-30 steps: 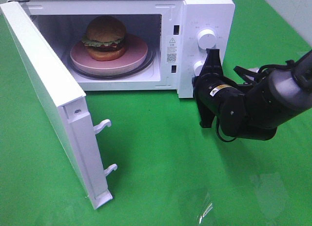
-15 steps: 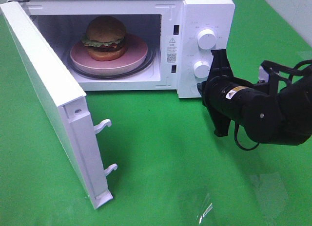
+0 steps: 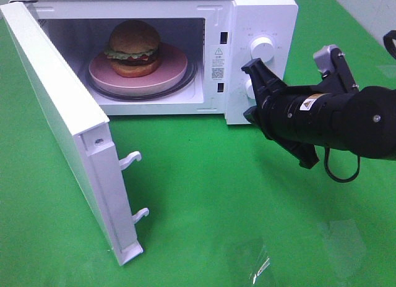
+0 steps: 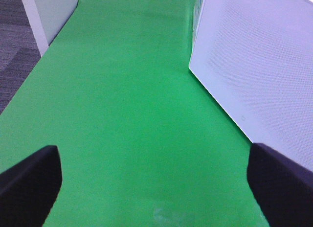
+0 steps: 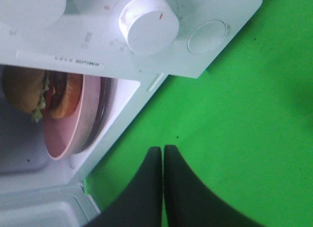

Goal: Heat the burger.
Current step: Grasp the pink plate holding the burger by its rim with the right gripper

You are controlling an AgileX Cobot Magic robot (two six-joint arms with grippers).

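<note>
Burger [image 3: 134, 49] in open microwave; right gripper closed, empty

Burger sits on the pink plate [image 3: 173, 77] inside the microwave [image 3: 263, 15]. Door [image 3: 62, 126] stands wide open. Right gripper [image 5: 163, 161] has its fingers pressed together, holds nothing, and hovers near the lower dial [image 5: 149, 22]. Left gripper [image 4: 156, 188] is spread wide and empty over the green table [image 4: 122, 114].

1. You're looking at a table [image 3: 204, 194] covered in plain green, and it fills the view.
2. One thing stands directly on it: a white microwave [image 3: 263, 15], at about 11 o'clock.
3. Its door [image 3: 55, 107] hangs open, swung out toward 8 o'clock over the green.
</note>
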